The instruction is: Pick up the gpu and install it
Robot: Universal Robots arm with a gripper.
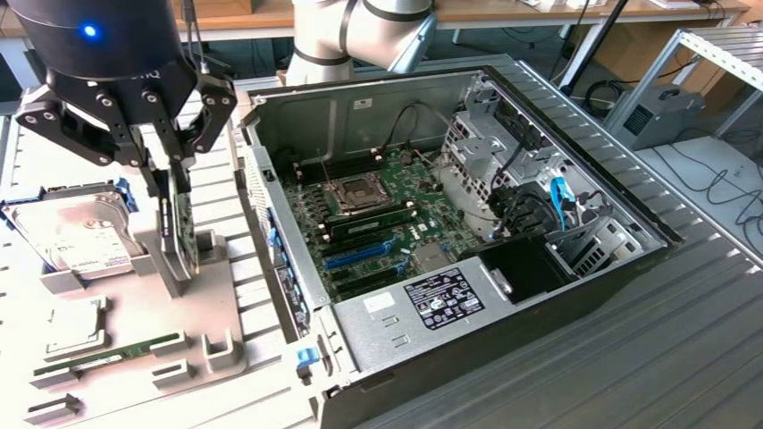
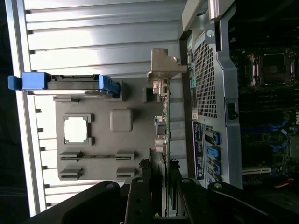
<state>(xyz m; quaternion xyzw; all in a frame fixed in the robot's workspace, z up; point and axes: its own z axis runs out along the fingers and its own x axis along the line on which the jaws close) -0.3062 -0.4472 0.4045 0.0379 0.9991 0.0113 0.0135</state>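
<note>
The gpu (image 1: 181, 234) is a slim dark card standing on edge over the grey parts holder (image 1: 227, 308), to the exterior view's left of the open computer case (image 1: 444, 302). My gripper (image 1: 173, 192) comes down from above and is shut on the card's upper edge. I cannot tell whether the card's lower edge still rests in the holder's slot. In the wrist view the gpu (image 2: 161, 126) runs edge-on between my gripper (image 2: 160, 189) fingers, with its silvery end bracket (image 2: 164, 65) at the far end, close to the case's perforated wall (image 2: 210, 93).
A silver hard drive (image 1: 78, 231) in a blue frame, a processor (image 1: 74, 326) and a green memory stick (image 1: 107, 357) lie on the holder. Inside the case the motherboard (image 1: 370, 210) shows blue slots (image 1: 357, 256). The arm's base stands behind the case.
</note>
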